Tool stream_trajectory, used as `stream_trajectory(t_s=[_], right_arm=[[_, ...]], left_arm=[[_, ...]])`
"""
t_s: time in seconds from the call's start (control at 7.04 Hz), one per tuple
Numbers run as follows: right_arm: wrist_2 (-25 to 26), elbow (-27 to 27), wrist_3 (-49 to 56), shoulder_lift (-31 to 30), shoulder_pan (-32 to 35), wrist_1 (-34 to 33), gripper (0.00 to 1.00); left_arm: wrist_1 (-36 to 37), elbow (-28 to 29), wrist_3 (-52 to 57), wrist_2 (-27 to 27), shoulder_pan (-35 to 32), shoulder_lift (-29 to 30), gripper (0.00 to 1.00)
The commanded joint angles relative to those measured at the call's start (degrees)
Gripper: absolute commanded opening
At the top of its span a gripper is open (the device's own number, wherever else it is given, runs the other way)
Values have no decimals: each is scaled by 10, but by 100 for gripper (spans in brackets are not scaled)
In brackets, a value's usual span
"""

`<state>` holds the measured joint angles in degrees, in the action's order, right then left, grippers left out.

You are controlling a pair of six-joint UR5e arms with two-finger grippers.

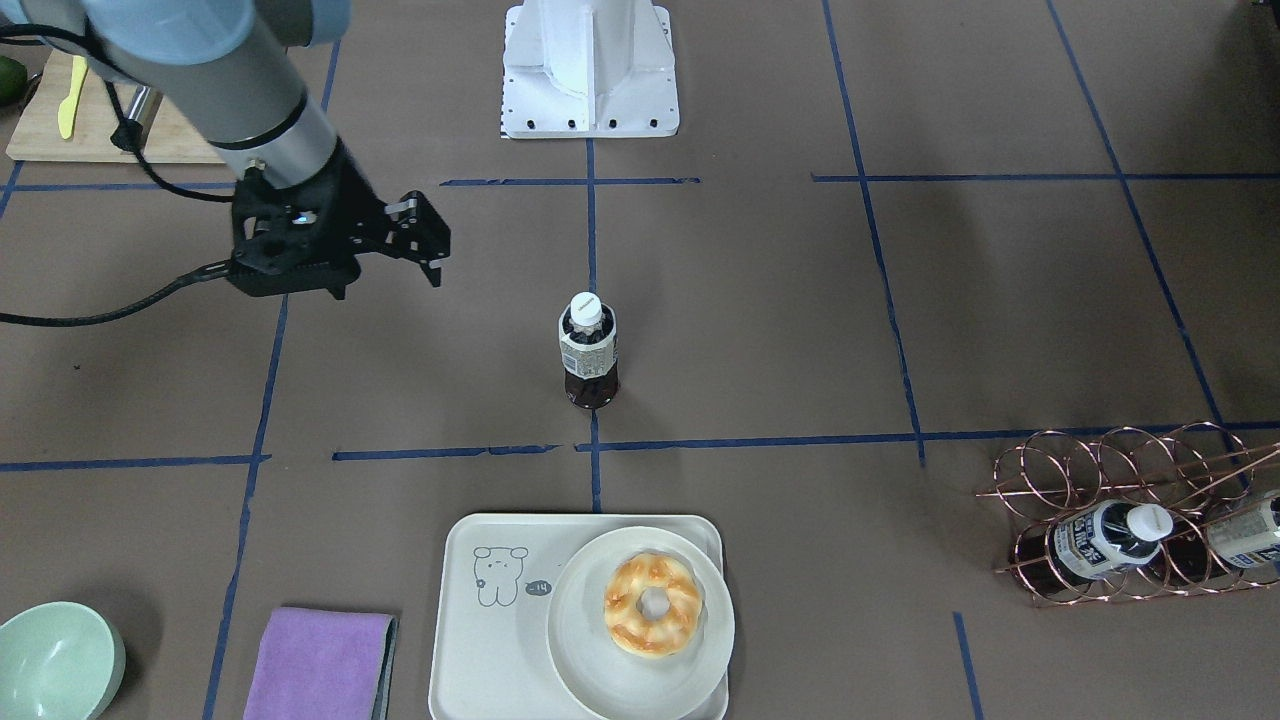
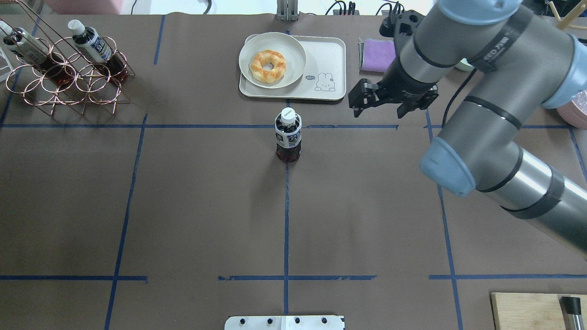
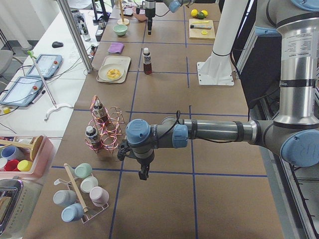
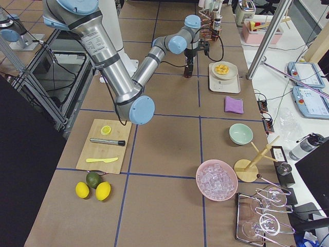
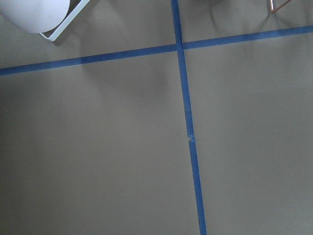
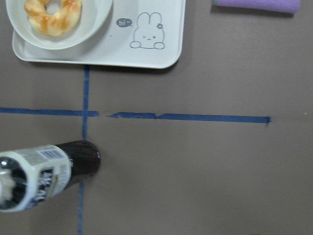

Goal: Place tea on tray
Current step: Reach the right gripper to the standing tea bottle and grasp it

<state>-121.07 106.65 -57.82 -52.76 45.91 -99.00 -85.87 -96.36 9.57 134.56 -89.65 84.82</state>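
The tea bottle (image 1: pixel 588 350), with white cap and dark liquid, stands upright at the table's middle on a blue tape line; it also shows in the overhead view (image 2: pixel 288 135) and lower left in the right wrist view (image 6: pixel 44 174). The cream tray (image 1: pixel 480 640) (image 2: pixel 328 59) (image 6: pixel 146 29) lies beyond it and carries a white plate (image 2: pixel 293 59) with a doughnut. My right gripper (image 2: pixel 393 105) (image 1: pixel 340 258) hovers open and empty, beside the bottle and apart from it. My left gripper (image 3: pixel 143 173) shows only in the exterior left view; it hovers open and empty.
A copper wire rack (image 2: pixel 69 82) (image 1: pixel 1110 480) holds two more tea bottles (image 2: pixel 89 43). A purple cloth (image 2: pixel 377 55) and a green bowl (image 1: pixel 55 660) lie beside the tray. A wooden board (image 1: pixel 100 120) sits near the robot base (image 1: pixel 590 70).
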Motion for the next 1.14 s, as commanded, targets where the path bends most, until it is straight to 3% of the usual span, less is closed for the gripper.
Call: stream_trajectory(t_s=[0.0,0.43,0.99], right_arm=[[17,-97,-60,120,-34,-1,100],[28,-219,-58,234,-51,-52,99],[51,-222,0,225,-59,-86,88]], left_arm=[[0,1,-2,0,0,0,100],[-1,2,-2,0,0,-1,100],[-1,7,-3,1,0,-1,100]])
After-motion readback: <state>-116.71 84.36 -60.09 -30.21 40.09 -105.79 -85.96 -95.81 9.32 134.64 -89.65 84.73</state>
